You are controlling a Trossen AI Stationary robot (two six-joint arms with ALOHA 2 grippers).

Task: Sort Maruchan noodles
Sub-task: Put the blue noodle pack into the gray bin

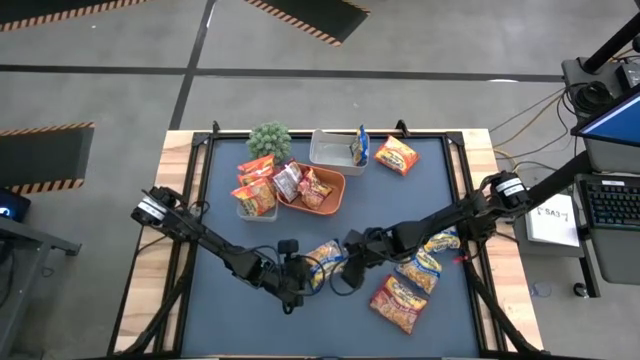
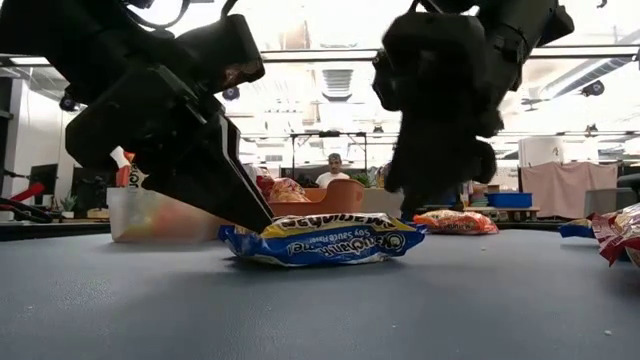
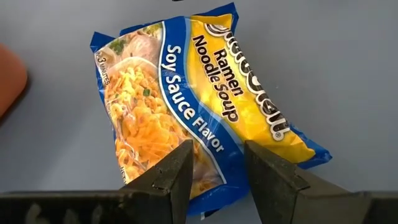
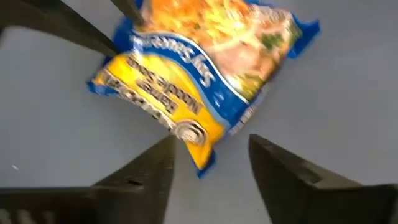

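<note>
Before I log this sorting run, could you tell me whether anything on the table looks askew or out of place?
One blue-and-yellow packet stands on edge in the clear tub rather than lying flat. Otherwise nothing stands out: the soy sauce packet lies flat, undamaged, between both grippers.

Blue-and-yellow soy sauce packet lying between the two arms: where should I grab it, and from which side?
Take the blue-and-yellow packet by a short sealed end, coming from above: it lies flat on the table, so only its thin edges suit the fingers. The left tool already straddles one end; the right tool stands open, just clear.
</note>
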